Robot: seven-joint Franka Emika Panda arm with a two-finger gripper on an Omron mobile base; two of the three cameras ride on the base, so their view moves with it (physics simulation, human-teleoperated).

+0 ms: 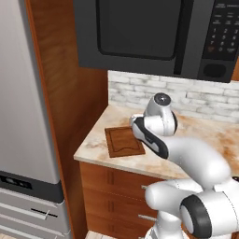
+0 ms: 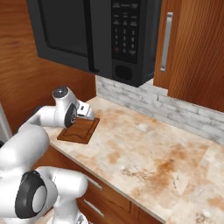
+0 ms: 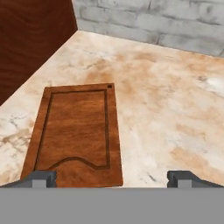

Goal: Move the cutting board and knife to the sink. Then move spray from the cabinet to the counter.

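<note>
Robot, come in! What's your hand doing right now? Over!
Tool open, holding nothing. Cutting board flat on counter, just below. Nothing in the way.

The left and right base views look forward and down from behind the white arm, sharing the beige marble-look counter (image 1: pixel 205 135) and the flat dark brown wooden cutting board (image 2: pixel 81 130). The hand view looks closely down on that board, ahead of the wide-apart jaws.
</note>
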